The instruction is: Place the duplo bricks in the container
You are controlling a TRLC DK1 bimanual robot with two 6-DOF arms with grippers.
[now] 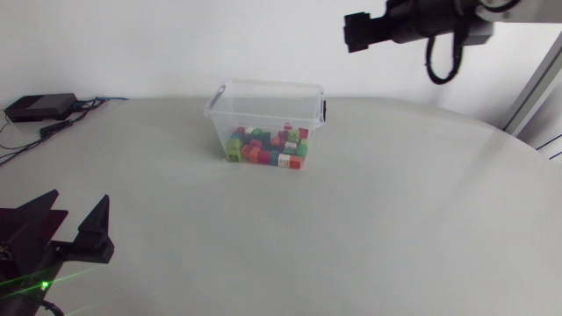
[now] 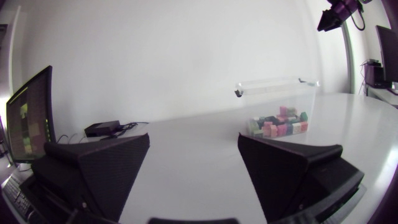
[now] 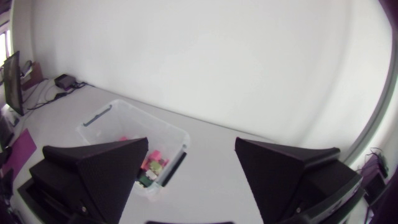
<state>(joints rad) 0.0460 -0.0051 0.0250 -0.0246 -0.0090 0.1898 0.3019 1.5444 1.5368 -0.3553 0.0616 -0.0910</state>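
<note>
Sitting near far edge of table [image 1: 369, 228], container [image 1: 263, 107] holding duplo bricks [image 1: 268, 147].

A small black box [image 1: 39, 106] sits on the far left part of the pale grey table [image 1: 369, 237]. Thin black cables [image 1: 54, 128] lie just beside it.

You are looking at a container [image 1: 263, 110] of clear, glossy plastic, its smooth thin walls plain to see through. The duplo bricks [image 1: 268, 147] inside look like hard, smooth plastic in several colours. Under it you have a table [image 1: 369, 228] with a pale grey, smooth, matt top with no visible grain or sheen. Your left gripper [image 2: 194, 140] and right gripper [image 3: 191, 142] both show matt black wedge fingers whose flat faces look faintly grainy and dull, quite unlike the container's shine.
</note>
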